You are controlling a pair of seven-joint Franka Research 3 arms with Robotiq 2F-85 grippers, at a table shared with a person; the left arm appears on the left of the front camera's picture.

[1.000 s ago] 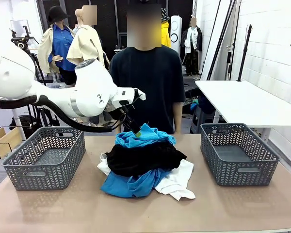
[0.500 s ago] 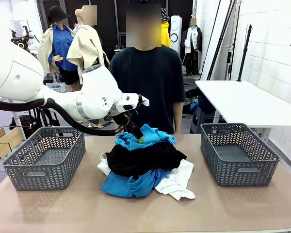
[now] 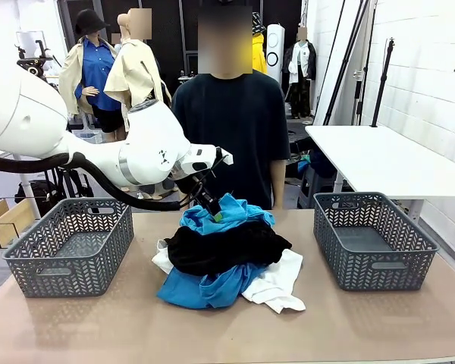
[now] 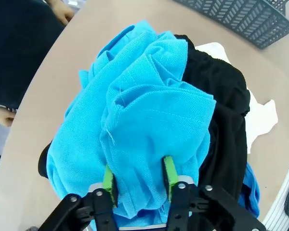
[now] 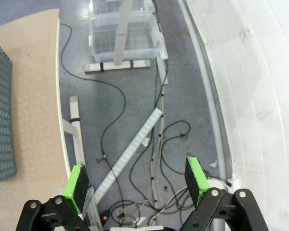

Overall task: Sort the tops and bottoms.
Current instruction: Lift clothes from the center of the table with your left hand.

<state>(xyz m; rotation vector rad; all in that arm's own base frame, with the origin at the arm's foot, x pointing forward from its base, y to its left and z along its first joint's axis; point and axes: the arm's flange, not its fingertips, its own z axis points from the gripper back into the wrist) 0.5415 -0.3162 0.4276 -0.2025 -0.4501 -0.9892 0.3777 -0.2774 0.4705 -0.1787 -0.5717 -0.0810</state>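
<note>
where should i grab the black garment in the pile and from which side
Probably pinch the black garment at its bunched right end, coming down from above on the right. That end humps up free over the white top, while its far edge lies under the turquoise top the left gripper pinches.

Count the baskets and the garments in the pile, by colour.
baskets: 2
blue tops: 2
black bottoms: 1
white tops: 1 for sure; a second white patch shows at the pile's left, and I cannot tell if it is a separate garment
Total: 6 at least
</note>
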